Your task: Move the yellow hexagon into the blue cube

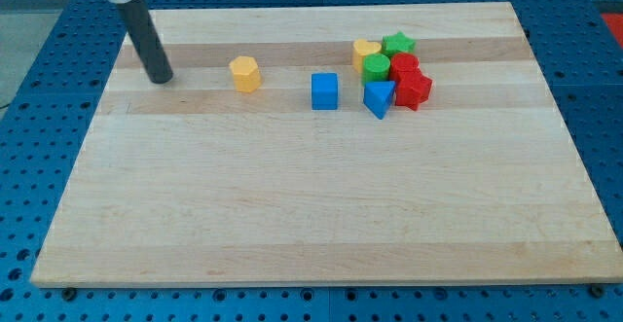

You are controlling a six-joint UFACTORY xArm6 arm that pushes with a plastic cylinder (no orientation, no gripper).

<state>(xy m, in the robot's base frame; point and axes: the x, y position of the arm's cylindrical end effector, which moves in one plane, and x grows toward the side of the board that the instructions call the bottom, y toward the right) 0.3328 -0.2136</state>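
wooden board [321, 215], near half bare. mid-board row, going toward the far edge: blue cube [325, 91] near centre, yellow hexagon [245, 73] at its 9 o'clock, a clear gap between them, not touching. my tip [162, 78] sits further out at the hexagon's 9 o'clock, apart from it, no contact. tip, hexagon and cube lie almost on one line running 9 to 3 across the view; judgement: a straight push toward 3 o'clock should carry the hexagon into the cube. no jaws on this rig, just the plain rod, leaning up toward 11 o'clock out of frame. farther back at the cube's 2 o'clock, a tight cluster: blue triangle [379, 97], red blocks [409, 79], green blocks [382, 59], yellow heart [365, 51].
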